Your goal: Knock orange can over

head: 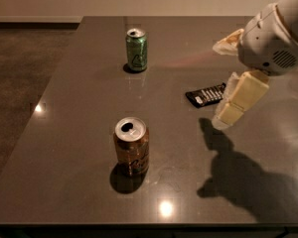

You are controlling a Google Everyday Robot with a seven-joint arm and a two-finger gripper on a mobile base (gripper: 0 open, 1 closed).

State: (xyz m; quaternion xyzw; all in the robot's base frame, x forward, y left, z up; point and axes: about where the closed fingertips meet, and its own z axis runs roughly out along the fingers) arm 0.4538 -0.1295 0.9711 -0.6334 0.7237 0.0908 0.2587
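Observation:
The orange can [131,147] stands upright on the dark table [74,113], near its front edge and left of centre, with its silver top and open pull-tab hole showing. My gripper [221,83] hangs above the table at the right, well right of the orange can and a little farther back. It touches nothing. Its two cream fingers are spread apart, one finger [240,99] pointing down toward the table, and nothing is between them.
A green can [136,49] stands upright at the back of the table. A black flat packet [205,94] lies just left of my gripper. The table's left edge drops to a carpeted floor [20,68]. A wall runs behind.

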